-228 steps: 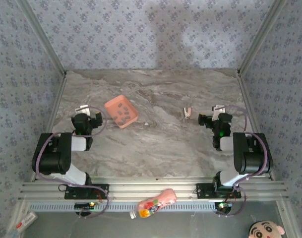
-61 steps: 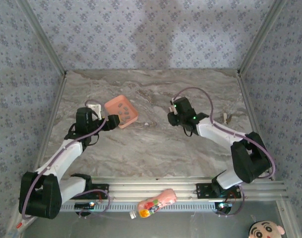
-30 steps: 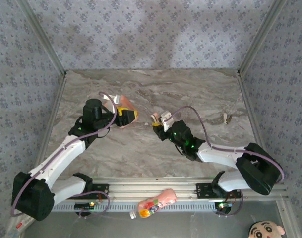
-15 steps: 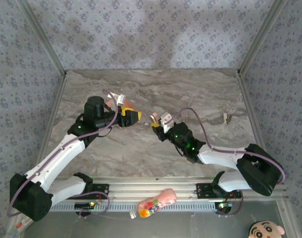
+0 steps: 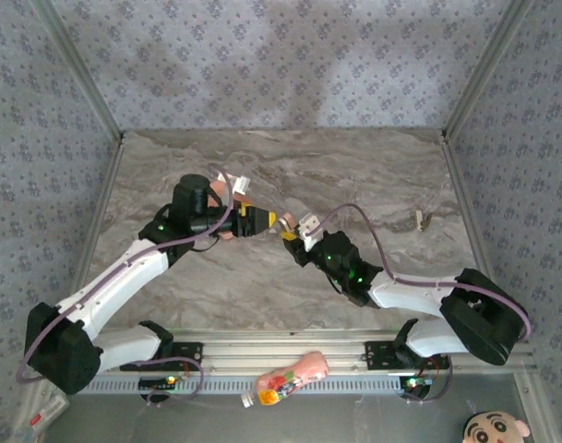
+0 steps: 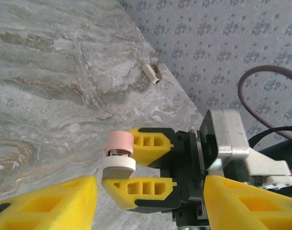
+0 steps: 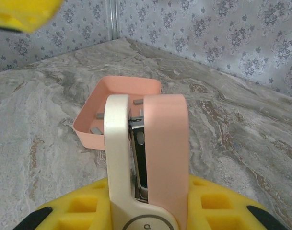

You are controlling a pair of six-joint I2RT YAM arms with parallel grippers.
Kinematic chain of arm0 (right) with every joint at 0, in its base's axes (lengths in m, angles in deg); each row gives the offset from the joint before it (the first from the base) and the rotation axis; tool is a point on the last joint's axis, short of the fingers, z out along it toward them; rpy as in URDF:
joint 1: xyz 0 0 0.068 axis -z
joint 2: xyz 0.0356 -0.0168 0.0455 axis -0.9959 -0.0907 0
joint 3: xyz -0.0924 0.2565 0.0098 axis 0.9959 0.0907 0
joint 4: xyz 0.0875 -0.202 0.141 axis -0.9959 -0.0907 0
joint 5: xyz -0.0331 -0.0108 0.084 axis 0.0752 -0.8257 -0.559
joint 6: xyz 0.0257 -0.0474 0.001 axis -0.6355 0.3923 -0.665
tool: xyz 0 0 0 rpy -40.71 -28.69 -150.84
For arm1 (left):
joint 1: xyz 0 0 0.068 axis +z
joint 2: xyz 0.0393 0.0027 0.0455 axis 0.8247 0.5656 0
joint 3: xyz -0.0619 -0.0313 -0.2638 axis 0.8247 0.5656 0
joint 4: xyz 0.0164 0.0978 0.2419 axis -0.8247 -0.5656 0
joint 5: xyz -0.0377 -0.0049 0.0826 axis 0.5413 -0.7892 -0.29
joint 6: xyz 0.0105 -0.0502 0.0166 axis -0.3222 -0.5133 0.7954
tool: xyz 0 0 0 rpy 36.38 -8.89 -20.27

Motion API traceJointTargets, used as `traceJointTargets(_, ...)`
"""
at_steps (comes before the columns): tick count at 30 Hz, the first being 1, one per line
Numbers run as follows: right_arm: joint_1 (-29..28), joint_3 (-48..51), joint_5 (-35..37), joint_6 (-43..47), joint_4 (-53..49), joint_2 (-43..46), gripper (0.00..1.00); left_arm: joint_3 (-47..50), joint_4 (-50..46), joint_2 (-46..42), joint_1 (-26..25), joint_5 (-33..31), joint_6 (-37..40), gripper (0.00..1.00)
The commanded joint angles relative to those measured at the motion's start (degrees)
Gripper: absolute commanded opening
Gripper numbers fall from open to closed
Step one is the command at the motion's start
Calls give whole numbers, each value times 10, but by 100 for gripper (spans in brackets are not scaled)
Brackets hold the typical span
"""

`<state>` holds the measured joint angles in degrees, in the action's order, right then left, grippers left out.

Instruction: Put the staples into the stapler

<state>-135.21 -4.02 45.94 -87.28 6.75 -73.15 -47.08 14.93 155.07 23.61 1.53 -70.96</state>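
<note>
right tool (image 6: 120, 162) clamped on the stapler (image 7: 146, 158), raised off the tabletop (image 7: 35, 100); left tool (image 5: 266, 220) faces it, jaws wide, empty; staples (image 7: 99, 115) lie in pink tray (image 7: 88, 127) beyond

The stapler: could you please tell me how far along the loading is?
Done: the right gripper is shut on the stapler, holding it off the table. In hand: the open left gripper faces the stapler's free end. Left: the staples lie in the pink tray, with none between the left fingers, so picking and loading remain.
</note>
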Motion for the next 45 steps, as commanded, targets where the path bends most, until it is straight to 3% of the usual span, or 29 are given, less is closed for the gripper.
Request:
traceJointTargets(1, -5, -1, 7, 12, 26, 15, 28, -21, -1, 19, -7, 13, -4, 60)
traceJointTargets(11, -8, -8, 2, 16, 22, 16, 28, -37, -8, 58, -31, -34, 5, 56)
traceJointTargets(45, -14, -12, 12, 21, 12, 22, 28, -65, -23, 122, -57, -38, 18, 40)
